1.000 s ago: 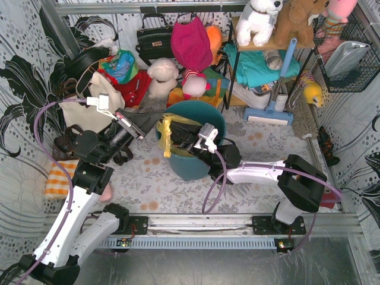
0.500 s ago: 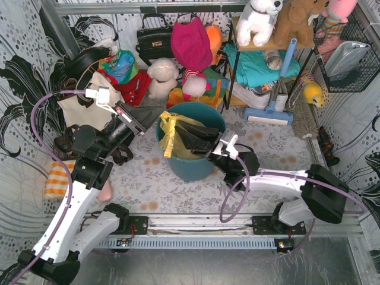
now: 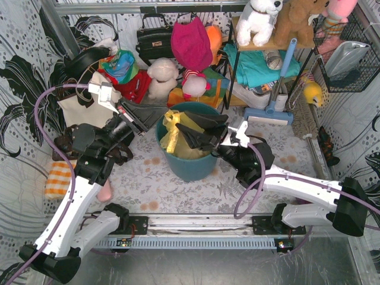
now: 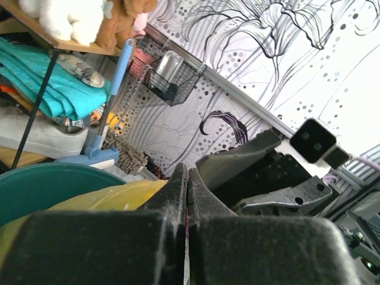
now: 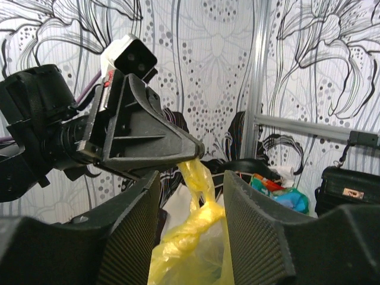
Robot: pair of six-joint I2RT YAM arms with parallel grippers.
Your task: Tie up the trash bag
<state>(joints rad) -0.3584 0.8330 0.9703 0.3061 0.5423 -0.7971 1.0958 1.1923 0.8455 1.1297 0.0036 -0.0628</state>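
The yellow trash bag [image 3: 177,138] sits in the teal round bin [image 3: 191,165] at mid-table, and its top is drawn into a twisted strip [image 5: 199,228]. My left gripper [image 3: 160,117] is shut on the strip's end at the bin's left rim. The right wrist view shows the plastic pinched at that gripper's tip [image 5: 191,155]. My right gripper [image 3: 185,132] reaches over the bin from the right. It is open, with a finger on each side of the twisted strip [image 5: 191,178], and does not touch it. In the left wrist view the shut fingertips [image 4: 185,175] hide the pinch, with the yellow bag [image 4: 113,196] beside them.
A cream tote bag [image 3: 80,110], a black handbag [image 3: 154,38] and soft toys [image 3: 163,77] crowd the back left. A shelf [image 3: 261,59] with cloths, a blue mop [image 3: 276,89] and a wire basket [image 3: 347,59] stand at the back right. An orange checked cloth [image 3: 59,178] lies left.
My right gripper has opened, let go of the bag and drawn back to the right. My left gripper has carried the strip's end up and right toward the bin's rim.
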